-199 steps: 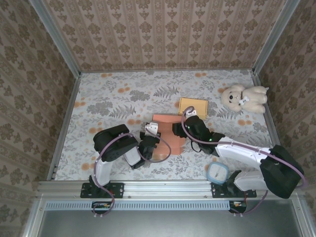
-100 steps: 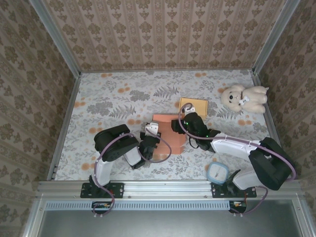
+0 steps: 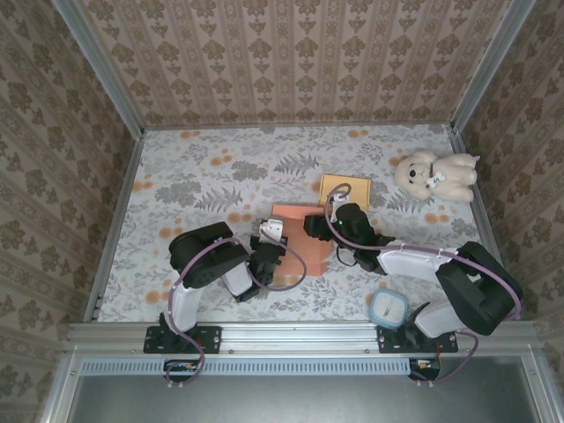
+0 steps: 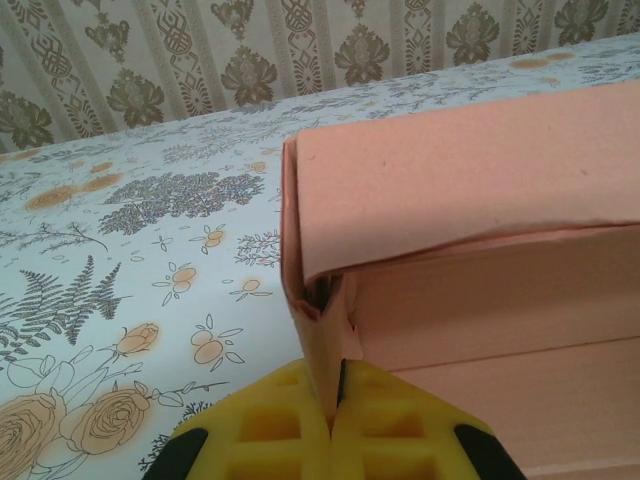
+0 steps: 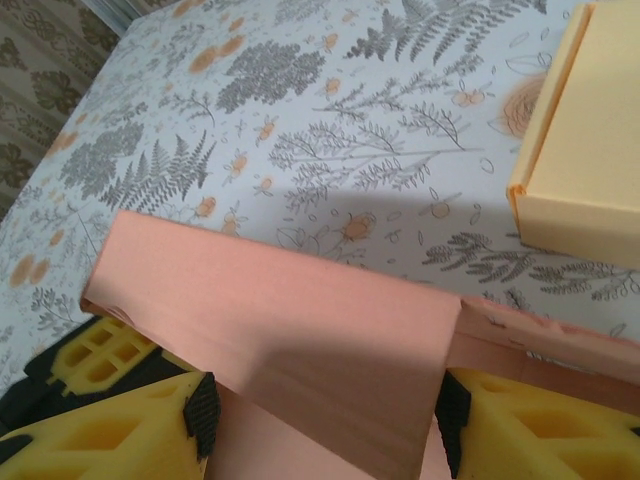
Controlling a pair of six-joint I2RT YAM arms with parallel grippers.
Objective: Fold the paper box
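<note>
**Asker:** Yellow pads first, then. What have they got?

**Me:** My left pincer [image 4: 335, 425] is clamped tight on a thin upright wall at the corner of the paper box [image 4: 480, 200]. The salmon card is nipped edge-on between the tips. My right pincer [image 5: 320, 425] stands with its jaws well apart, one on either side of a long flap [image 5: 290, 330] that leans over the box. I cannot tell whether those pads press the flap's ends or merely flank them, because the card hides the contact.

**Asker:** And where does the box sit?

**Me:** On the counter [image 3: 220, 176], between my two arms, nearer my side than the far wall.

**Asker:** How far along are you?

**Me:** Partway, I judge. One side wall is up and creased at its corner, and the long flap is raised and curling inward. It is not tucked down, though, and the corner gapes a little where the flap meets the wall. What's left, as I reckon it, is to bring that flap over and seat it, then see to the remaining sides.

**Asker:** And round about?

**Me:** A yellow box [image 3: 345, 189] lies just beside mine, on the far side. A teddy bear [image 3: 436, 174] sits well apart at the far right, and a round lidded tub [image 3: 388, 308] rests near my right base. The counter wears a floral cloth. Patterned wallpaper [image 3: 291, 62] closes in three sides, with metal rails [image 3: 97, 62] running up the corners.
</note>
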